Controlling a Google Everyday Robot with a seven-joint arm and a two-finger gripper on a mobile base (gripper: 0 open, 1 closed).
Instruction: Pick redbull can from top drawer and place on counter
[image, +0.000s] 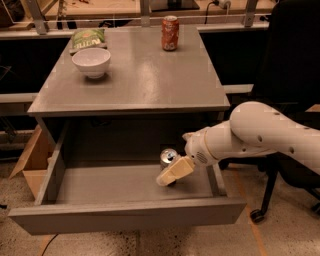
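Note:
The redbull can (168, 155) stands upright in the open top drawer (125, 216), near its front right, with its shiny silver top showing. My gripper (168, 177) reaches in from the right on the white arm (260, 135) and sits right at the can, covering its lower body. The can rests on the drawer floor. The counter (145, 80) is the grey top above the drawer.
On the counter stand an orange-red soda can (170, 33) at the back, a white bowl (91, 62) and a green chip bag (88, 38) at the back left. A cardboard box (31, 161) lies left of the drawer. A black chair (295, 60) stands at the right.

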